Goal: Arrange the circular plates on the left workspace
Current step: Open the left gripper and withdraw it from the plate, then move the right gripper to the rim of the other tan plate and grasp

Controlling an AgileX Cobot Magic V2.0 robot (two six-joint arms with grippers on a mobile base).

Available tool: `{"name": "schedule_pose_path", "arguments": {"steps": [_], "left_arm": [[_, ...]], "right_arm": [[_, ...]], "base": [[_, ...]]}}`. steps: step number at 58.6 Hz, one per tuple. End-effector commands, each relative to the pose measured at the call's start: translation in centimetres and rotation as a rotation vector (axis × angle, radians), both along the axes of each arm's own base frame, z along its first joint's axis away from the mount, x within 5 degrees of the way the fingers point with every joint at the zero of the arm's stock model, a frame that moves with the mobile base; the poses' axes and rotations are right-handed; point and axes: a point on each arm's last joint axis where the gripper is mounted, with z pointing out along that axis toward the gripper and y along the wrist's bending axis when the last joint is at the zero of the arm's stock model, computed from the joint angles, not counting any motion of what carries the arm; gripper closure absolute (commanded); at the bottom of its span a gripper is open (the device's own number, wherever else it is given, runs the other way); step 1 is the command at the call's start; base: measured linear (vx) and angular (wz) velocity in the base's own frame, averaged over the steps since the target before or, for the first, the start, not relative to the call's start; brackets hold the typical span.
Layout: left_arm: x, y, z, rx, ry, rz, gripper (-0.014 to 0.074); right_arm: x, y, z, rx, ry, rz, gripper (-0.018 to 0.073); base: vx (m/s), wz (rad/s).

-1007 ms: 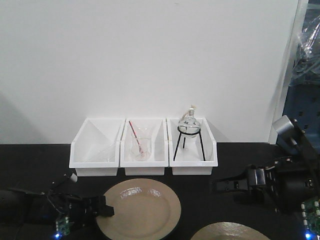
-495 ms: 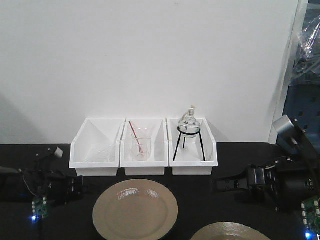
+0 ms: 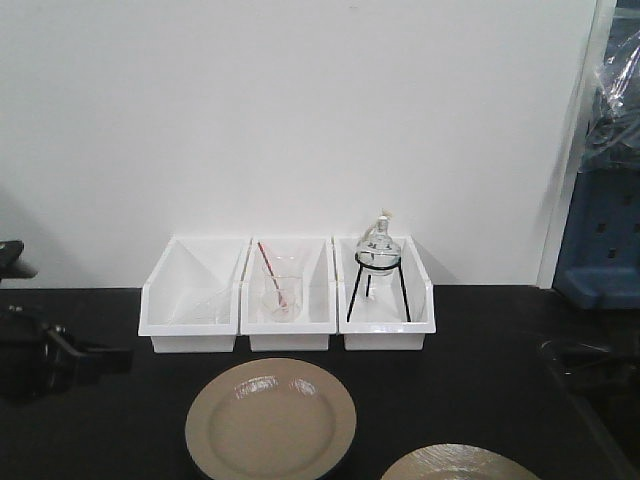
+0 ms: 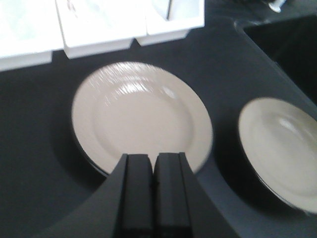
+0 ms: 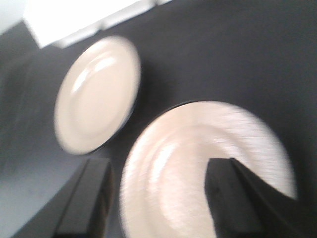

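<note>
plates lie flat on worktop (image 3: pixel 480 380): first plate (image 3: pixel 270 420) before white bins (image 3: pixel 288 340), second plate (image 3: pixel 460 465) to its right. glossy, rigid, likely slippery, chippable; pinch the rim. left pincer (image 4: pixel 153 161) closed, empty; right pincer (image 5: pixel 158 168) wide, empty.

Wall: plain white painted wall (image 3: pixel 300 110), rising at the back of the worktop, far ahead of the left jaws.
Worktop: flat matte black worktop (image 3: pixel 470 360), spread beneath the left jaws and the right jaws.
Sink: sunken black basin (image 4: pixel 287 44), set into the worktop ahead and to the right of the left jaws.
Far right: blue perforated panel (image 3: pixel 605 240) on the right jaws' side, crumpled clear plastic sheet (image 3: pixel 620 70) above it.
Light: soft and even, with a faint grey shadow (image 3: pixel 60 250) low on the wall's left.
</note>
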Motion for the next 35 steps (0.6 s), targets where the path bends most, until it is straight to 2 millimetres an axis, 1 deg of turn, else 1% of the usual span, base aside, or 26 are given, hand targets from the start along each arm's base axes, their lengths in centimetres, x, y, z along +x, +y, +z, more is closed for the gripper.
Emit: {"name": "schedule_pose_path", "arguments": {"steps": [1, 5, 8, 15, 20, 27, 31, 35], "left_arm": [[-2.7, -0.3, 1.6, -0.055, -0.054, 0.014, 0.0601], [-4.6, -0.4, 0.9, -0.078, -0.044, 0.02, 0.06], [-6.1, -0.5, 0.2, -0.089, -0.033, 0.018, 0.06], [-9.5, -0.7, -0.8, -0.101, -0.033, 0.009, 0.06], [-11.8, -0.9, -1.3, -0.109, -0.047, -0.001, 0.06], [-14.8, -1.2, -2.7, -0.127, -0.033, -0.032, 0.0598], [-15.9, -1.3, -3.2, -0.141, -0.033, -0.026, 0.0597], [-16.9, -1.3, -3.6, -0.152, -0.037, -0.017, 0.0597]], "right_arm": [[-0.1, -2.6, 1.0, 0.028, -0.038, -0.094, 0.0155], [0.3, -4.0, -0.2, 0.059, 0.016, -0.122, 0.0155], [0.7, -4.8, -1.6, 0.087, 0.067, -0.114, 0.0155], [1.9, -5.4, -4.2, 0.117, 0.141, -0.078, 0.0155], [2.5, -5.7, -6.0, 0.14, 0.189, -0.052, 0.0155], [3.1, -6.1, -8.3, 0.144, 0.253, -0.018, 0.0154], [3.5, -5.9, -9.4, 0.147, 0.282, 0.003, 0.0154], [3.9, -5.3, -10.4, 0.145, 0.309, 0.04, 0.0154]], "base": [[0.0, 0.0], [0.0, 0.0], [0.0, 0.0], [0.0, 0.0], [0.0, 0.0], [0.0, 0.0], [0.0, 0.0], [0.0, 0.0]]}}
